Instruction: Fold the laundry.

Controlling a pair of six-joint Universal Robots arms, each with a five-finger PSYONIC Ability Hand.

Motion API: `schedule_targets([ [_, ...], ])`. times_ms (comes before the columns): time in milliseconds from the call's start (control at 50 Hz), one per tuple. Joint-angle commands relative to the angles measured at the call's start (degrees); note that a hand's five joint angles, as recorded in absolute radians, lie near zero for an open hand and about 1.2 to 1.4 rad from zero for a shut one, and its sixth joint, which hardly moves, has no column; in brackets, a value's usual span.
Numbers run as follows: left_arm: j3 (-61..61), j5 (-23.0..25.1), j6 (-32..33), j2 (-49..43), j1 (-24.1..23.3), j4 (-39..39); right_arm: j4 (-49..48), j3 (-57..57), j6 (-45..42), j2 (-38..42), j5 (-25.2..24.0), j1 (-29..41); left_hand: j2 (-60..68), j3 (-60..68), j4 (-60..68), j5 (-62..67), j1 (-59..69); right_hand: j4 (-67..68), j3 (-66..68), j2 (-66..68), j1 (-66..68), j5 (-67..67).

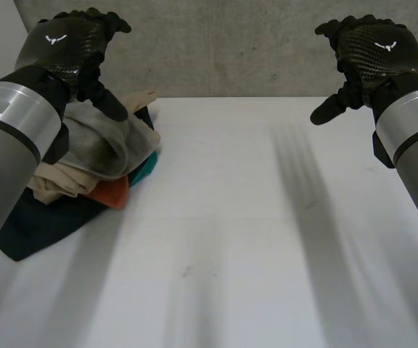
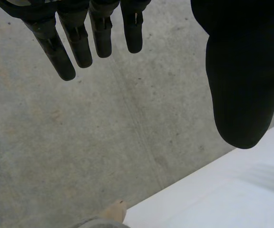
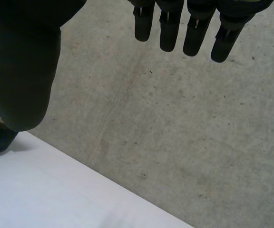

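1. The laundry pile (image 1: 96,156) lies on the white table (image 1: 267,232), on the robot's left, near the grey wall (image 1: 231,43).
2. The left hand (image 1: 67,43) is up in the air by the pile, with its fingers straight and apart. It holds nothing.
3. The right hand (image 1: 372,51) is up too, well apart from the pile. Its fingers are straight and it holds nothing.

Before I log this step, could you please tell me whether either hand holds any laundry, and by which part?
Nothing is held: the left hand and right hand are open, raised clear of the mixed-colour heap of crumpled clothes.
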Motion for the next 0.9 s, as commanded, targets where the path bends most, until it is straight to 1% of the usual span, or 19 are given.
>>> schedule_targets([
  [20,0.35,0.05,0.35,0.41,0.91,-0.54,0.42,-0.11,-0.12,-0.13,-0.03,-0.04,-5.9,-5.83,-5.91,-5.82,-5.75,-5.33,-4.88,-4.24,-4.25,-4.92],
  [220,0.44,0.05,0.44,0.32,1.96,-0.19,0.42,-0.03,-0.21,-0.13,-0.12,-0.04,-5.9,-5.83,-5.91,-5.82,-5.75,-5.33,-4.88,-4.24,-4.25,-4.92],
  [320,2.02,0.22,0.61,-0.73,3.63,1.21,0.5,-0.03,-0.91,-0.13,-0.12,-0.04,-5.9,-5.83,-5.91,-5.82,-5.75,-5.33,-4.88,-4.24,-4.25,-4.92],
  [360,3.07,0.75,1.57,-3.18,4.86,2.79,0.5,-0.03,-1.18,-0.13,-0.12,-0.04,-5.9,-5.83,-5.91,-5.82,-5.75,-5.33,-4.88,-4.24,-4.25,-4.92],
  [400,4.04,1.19,2.98,-6.16,6.18,4.11,0.5,-0.03,-1.18,-0.13,-0.29,-0.04,-5.9,-5.83,-5.91,-5.82,-5.75,-5.33,-4.88,-4.24,-4.25,-4.92],
  [420,5.26,1.63,5.07,-8.88,7.75,5.68,0.5,0.06,-1.18,-0.13,-0.29,0.05,-5.9,-5.83,-5.91,-5.82,-5.75,-5.33,-4.88,-4.24,-4.25,-4.92],
  [480,7.46,2.24,9.03,-13.46,9.96,7.8,0.5,0.15,-1.18,-0.13,-0.38,0.05,-5.9,-5.83,-5.91,-5.82,-5.75,-5.33,-4.88,-4.24,-4.25,-4.92],
  [500,9.03,2.51,11.4,-16.35,11.09,9.03,0.5,0.24,-1.18,-0.04,-0.38,0.05,-5.9,-5.83,-5.91,-5.82,-5.75,-5.33,-4.88,-4.24,-4.25,-4.92],
  [560,12.38,3.3,14.93,-21.63,12.51,10.79,0.5,0.59,-1.27,0.05,-0.47,0.23,-5.9,-5.83,-5.91,-5.82,-5.75,-5.33,-4.88,-4.24,-4.25,-4.92],
  [580,15.0,4.26,16.77,-25.65,13.29,11.32,0.5,0.68,-1.27,0.05,-0.47,0.31,-5.9,-5.83,-5.91,-5.82,-5.75,-5.33,-4.88,-4.24,-4.25,-4.92],
  [600,16.51,4.88,17.65,-27.78,13.74,11.41,0.5,0.76,-1.27,0.05,-0.47,0.4,-5.9,-5.83,-5.91,-5.82,-5.75,-5.33,-4.88,-4.24,-4.25,-4.92],
  [620,18.09,5.4,18.27,-29.72,14.18,11.32,0.5,0.85,-1.27,0.13,-0.47,0.4,-5.9,-5.83,-5.91,-5.82,-5.75,-5.33,-4.88,-4.24,-4.25,-4.92],
  [640,21.15,6.8,18.97,-33.91,15.14,11.24,0.5,1.03,-1.27,0.22,-0.55,0.49,-5.9,-5.83,-5.91,-5.82,-5.75,-5.33,-4.88,-4.24,-4.25,-4.92],
  [700,26.08,9.0,19.59,-40.69,16.72,10.89,0.42,1.12,-1.35,0.57,-0.64,0.66,-5.9,-5.83,-5.91,-5.82,-5.75,-5.33,-4.88,-4.24,-4.25,-4.92],
  [780,29.96,10.77,19.77,-46.33,17.87,9.83,0.42,1.47,-1.44,0.84,-0.64,0.84,-4.52,-4.45,-4.53,-4.44,-4.37,-5.33,-4.88,-4.24,-4.25,-4.92],
  [820,30.84,10.95,19.77,-47.57,17.96,9.74,0.33,1.64,-1.44,0.84,-0.64,0.84,1.84,1.91,1.83,1.92,1.99,-5.33,-4.88,-4.24,-4.25,-4.92],
  [840,31.11,11.12,19.69,-47.92,17.87,10.0,0.42,1.73,-1.79,0.93,-0.73,0.84,24.03,24.11,24.02,24.11,24.18,-5.33,-4.88,-4.24,-4.25,-4.92],
  [880,30.94,11.04,19.6,-47.93,17.61,10.27,0.33,1.73,-2.14,1.01,-0.64,0.84,58.07,58.14,58.06,58.15,58.22,-5.33,-4.88,-4.24,-4.25,-4.92],
  [900,30.85,10.86,19.51,-47.67,17.26,10.36,0.42,1.73,-2.49,1.36,-0.73,0.84,64.04,64.11,64.03,64.12,64.19,-5.33,-4.88,-4.24,-4.25,-4.92],
])
